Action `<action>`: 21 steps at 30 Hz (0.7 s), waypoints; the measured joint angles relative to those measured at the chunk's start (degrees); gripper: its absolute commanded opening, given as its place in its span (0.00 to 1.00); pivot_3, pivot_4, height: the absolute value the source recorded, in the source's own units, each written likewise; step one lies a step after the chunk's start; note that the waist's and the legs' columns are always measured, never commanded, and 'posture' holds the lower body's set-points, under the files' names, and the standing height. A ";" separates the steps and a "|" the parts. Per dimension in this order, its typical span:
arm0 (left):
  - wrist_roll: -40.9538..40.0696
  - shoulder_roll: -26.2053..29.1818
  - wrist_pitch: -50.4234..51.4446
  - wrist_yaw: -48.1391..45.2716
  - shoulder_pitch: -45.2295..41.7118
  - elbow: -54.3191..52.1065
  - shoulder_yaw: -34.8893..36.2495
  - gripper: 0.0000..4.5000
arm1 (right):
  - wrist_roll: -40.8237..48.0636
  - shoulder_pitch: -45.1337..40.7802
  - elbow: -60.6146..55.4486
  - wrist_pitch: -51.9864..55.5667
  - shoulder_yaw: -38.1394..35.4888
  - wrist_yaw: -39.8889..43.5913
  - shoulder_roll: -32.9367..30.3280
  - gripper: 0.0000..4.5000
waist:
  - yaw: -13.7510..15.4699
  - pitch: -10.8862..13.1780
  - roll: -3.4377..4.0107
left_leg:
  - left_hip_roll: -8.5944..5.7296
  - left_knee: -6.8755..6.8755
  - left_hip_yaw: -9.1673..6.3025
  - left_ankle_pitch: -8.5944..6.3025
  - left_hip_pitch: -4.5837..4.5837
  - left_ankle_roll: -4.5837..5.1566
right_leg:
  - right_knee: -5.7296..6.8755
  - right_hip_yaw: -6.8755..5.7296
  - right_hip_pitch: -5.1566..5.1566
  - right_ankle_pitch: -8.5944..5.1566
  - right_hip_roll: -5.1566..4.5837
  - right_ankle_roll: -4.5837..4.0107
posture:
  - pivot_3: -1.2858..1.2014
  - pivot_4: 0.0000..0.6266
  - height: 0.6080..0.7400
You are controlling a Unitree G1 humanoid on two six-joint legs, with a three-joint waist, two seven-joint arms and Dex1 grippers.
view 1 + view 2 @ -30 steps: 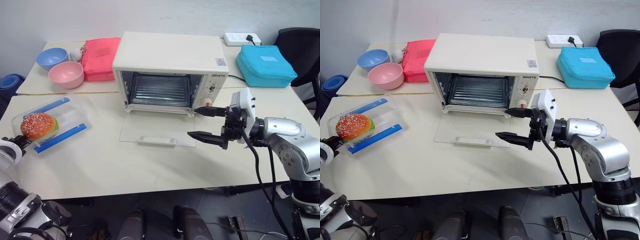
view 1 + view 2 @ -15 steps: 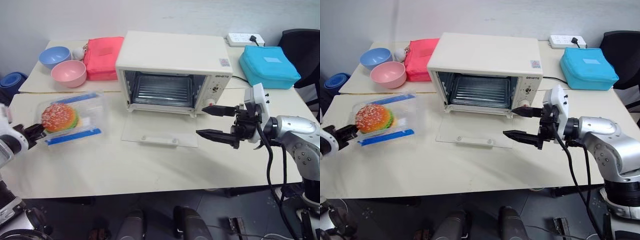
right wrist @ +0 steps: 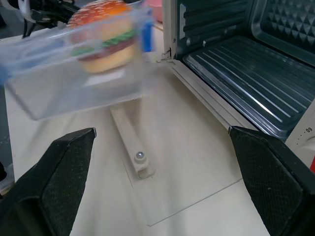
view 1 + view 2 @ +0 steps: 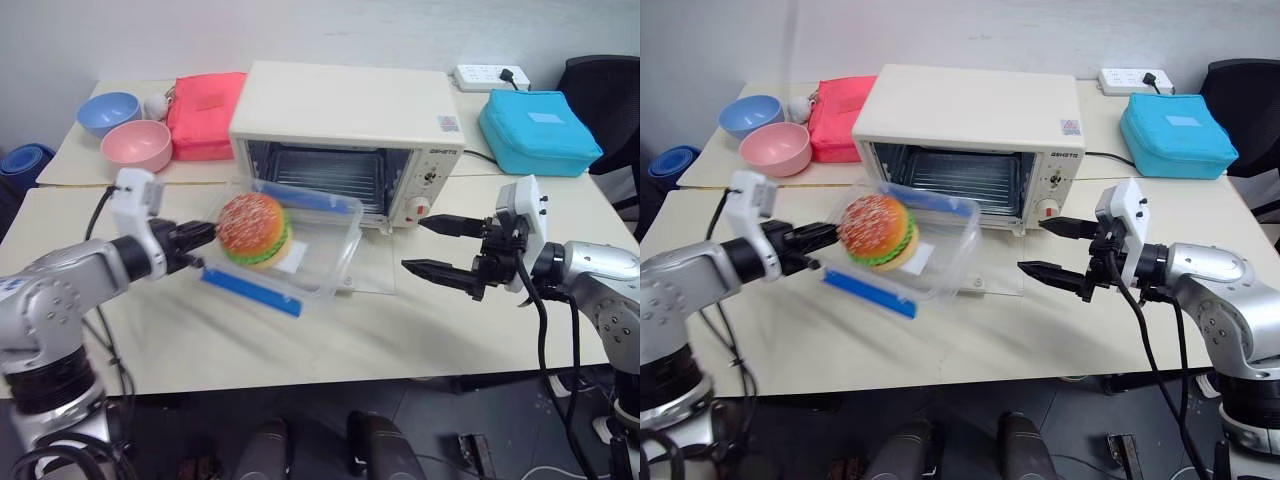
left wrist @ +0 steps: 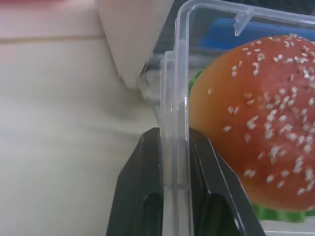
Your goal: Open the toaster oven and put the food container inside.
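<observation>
The left gripper (image 4: 196,243) is pinched tight on the near wall of the food container (image 4: 285,243). In the left wrist view its two black fingers (image 5: 142,191) squeeze the clear wall from both sides. The box is up in the air, off the table (image 4: 330,345). It sticks out past the fingertips, so the whole box lies ahead of the gripper. The toy burger (image 4: 254,229) sits inside, close to the fingers.

The toaster oven (image 4: 345,140) is already open. Its glass door (image 3: 162,162) lies flat on the table, and the box hangs over the door's near side. The oven's mouth is just behind the box, along its long back side.

The box's long side runs from the gripper across the front of the oven, a bit slanted, with the far end tipped up. I think the box must go in long side first, so it needs to line up straight with the mouth and stay above the door.

The right gripper (image 4: 445,247) is spread wide and holds nothing. It waits off to the side of the door, apart from the box. The left arm is the one with the box, so it should do the push.
</observation>
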 measured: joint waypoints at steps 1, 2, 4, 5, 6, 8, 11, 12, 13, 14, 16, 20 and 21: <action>0.79 -1.97 0.07 2.16 -0.91 -0.21 -1.08 0.06 | 0.05 0.47 -0.49 0.03 -0.47 -0.62 0.02 1.00 | 0.07 0.00 0.00 | -0.01 0.03 0.01 0.00 0.00 0.01 | 0.01 0.01 0.01 0.01 0.00 0.02 | 0.52 0.24 1.00; 2.05 -4.74 0.38 4.87 -1.77 -0.63 -2.34 0.06 | 0.09 1.32 -1.36 0.06 -1.08 -1.26 0.03 1.00 | 0.24 0.00 0.00 | -0.02 0.05 0.02 0.01 0.01 0.01 | 0.03 0.03 0.02 0.02 0.01 0.05 | 0.52 0.24 1.00; 4.12 -7.90 1.13 8.87 -1.77 -1.10 -5.38 0.06 | 0.20 2.63 -2.72 0.10 -1.50 -2.18 0.07 1.00 | 0.13 0.00 -0.01 | 0.00 0.07 0.12 0.01 0.01 -0.01 | 0.06 0.10 0.01 0.03 0.06 0.06 | 0.52 0.24 1.00; 4.78 -8.61 1.33 9.97 -1.75 -1.22 -5.91 0.06 | 0.20 2.91 -2.99 0.13 -1.60 -2.48 0.07 1.00 | -0.08 0.00 -0.01 | 0.00 0.07 0.16 0.04 0.01 -0.06 | 0.10 0.14 -0.01 0.03 0.08 0.06 | 0.52 0.24 1.00; 5.39 -9.13 1.46 11.00 -1.83 -1.87 -6.11 0.06 | 0.25 3.25 -3.28 0.15 -1.88 -2.84 0.07 1.00 | -0.22 0.00 -0.01 | 0.00 0.07 0.17 0.05 0.03 -0.06 | 0.12 0.15 -0.02 0.03 0.09 0.06 | 0.52 0.24 1.00; 6.82 -10.57 2.32 13.26 -2.43 -2.47 -6.02 0.27 | 0.74 4.02 -3.57 0.17 -3.10 -3.40 0.06 1.00 | -0.25 0.00 -0.01 | 0.01 0.08 0.18 0.05 0.08 -0.07 | 0.15 0.16 -0.01 0.03 0.10 0.06 | 0.52 0.24 1.00; 7.51 -14.34 2.45 15.22 -2.71 -3.12 -4.46 0.49 | 1.39 4.67 -3.82 0.26 -4.46 -3.88 0.04 1.00 | -0.06 0.00 -0.01 | -0.01 0.18 0.18 0.06 0.09 -0.02 | 0.22 0.16 0.02 0.03 0.09 0.06 | 0.52 0.24 1.00; 7.52 -15.19 2.45 15.49 -2.69 -3.14 -4.12 0.55 | 1.45 4.82 -3.83 0.26 -4.81 -3.98 0.01 1.00 | 0.02 0.00 -0.01 | 0.00 0.20 0.17 0.06 0.08 -0.01 | 0.22 0.15 0.02 0.03 0.10 0.06 | 0.52 0.24 1.00; 7.55 -15.92 2.40 15.67 -2.67 -3.14 -3.72 0.63 | 1.54 4.88 -3.84 0.27 -4.90 -4.07 -0.18 1.00 | 0.07 0.00 -0.01 | 0.00 0.22 0.17 0.06 0.08 -0.01 | 0.22 0.15 0.02 0.03 0.10 0.07 | 0.52 0.24 1.00; 7.53 -16.82 2.17 15.70 -2.67 -3.14 -2.89 0.70 | 1.71 4.92 -3.84 0.31 -4.90 -4.12 -0.31 1.00 | 0.11 0.00 -0.01 | -0.01 0.22 0.18 0.06 0.08 -0.01 | 0.23 0.16 0.02 0.03 0.10 0.07 | 0.52 0.24 1.00; 7.08 -17.94 1.00 15.37 -2.51 -3.12 -1.26 0.83 | 1.92 4.94 -3.86 0.31 -4.90 -4.16 -0.33 1.00 | 0.15 0.00 -0.01 | 0.00 0.22 0.18 0.06 0.08 -0.01 | 0.22 0.15 0.02 0.03 0.11 0.07 | 0.52 0.24 1.00; 2.50 -17.02 -1.67 10.27 -2.25 -3.15 4.52 0.90 | 1.96 5.22 -3.89 0.32 -4.90 -3.93 -0.91 1.00 | 0.13 0.00 -0.01 | 0.00 0.23 0.18 0.09 0.07 -0.07 | 0.21 0.14 0.01 0.03 0.12 0.06 | 0.52 0.24 1.00; 0.36 -15.86 -1.97 8.10 -2.19 -3.37 6.14 0.90 | 1.95 5.32 -3.88 0.32 -4.90 -3.73 -1.26 1.00 | 0.12 0.00 -0.01 | 0.00 0.23 0.18 0.09 0.07 -0.08 | 0.22 0.14 0.01 0.03 0.11 0.06 | 0.52 0.24 1.00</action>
